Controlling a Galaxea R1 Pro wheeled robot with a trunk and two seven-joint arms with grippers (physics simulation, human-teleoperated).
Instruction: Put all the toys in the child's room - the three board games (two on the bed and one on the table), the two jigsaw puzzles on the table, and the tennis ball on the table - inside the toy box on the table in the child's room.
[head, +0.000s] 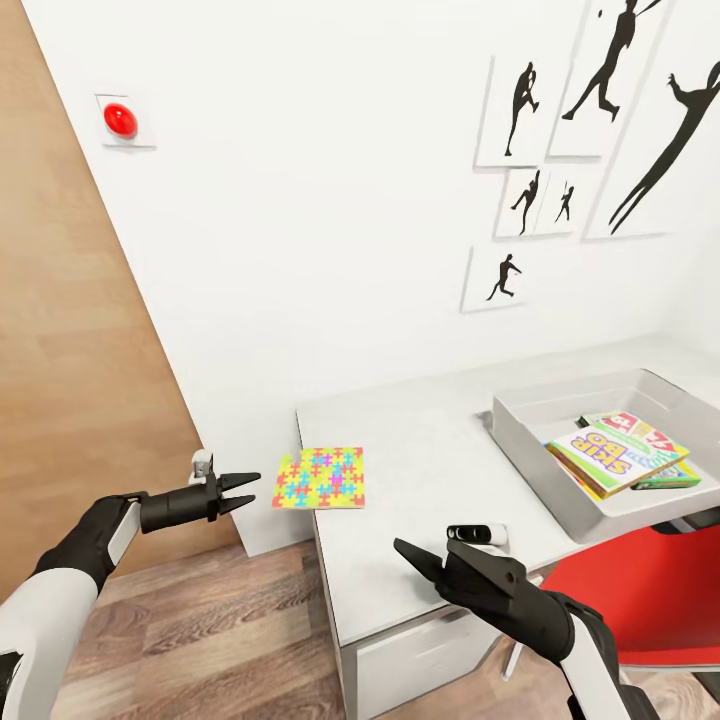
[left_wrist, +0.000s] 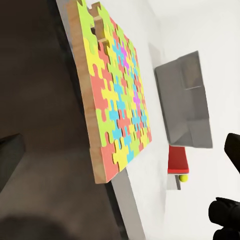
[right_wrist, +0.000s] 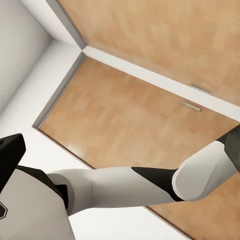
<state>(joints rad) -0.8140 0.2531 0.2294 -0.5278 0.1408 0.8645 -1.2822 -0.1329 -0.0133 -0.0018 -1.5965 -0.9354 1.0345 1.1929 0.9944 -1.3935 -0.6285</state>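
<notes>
On counter (head: 430, 500), left to right: left gripper (head: 238, 490), spread, empty, just beside jigsaw puzzle (head: 320, 478) overhanging the corner, not yet boxed; right gripper (head: 425, 565), spread, empty; toy box (head: 530, 460) already holding board games (head: 615, 455). Tennis ball (left_wrist: 184, 178) beyond the box, left to collect.

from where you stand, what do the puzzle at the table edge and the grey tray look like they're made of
The flat multicoloured jigsaw puzzle board looks like wood: its exposed side edge shows a pale tan grain under matte painted pieces. The wide light-grey toy box tray reads as moulded plastic, going by its smooth, even walls and rounded rim, though a render leaves that open. The pale grey-white table top looks like matte laminate.
</notes>
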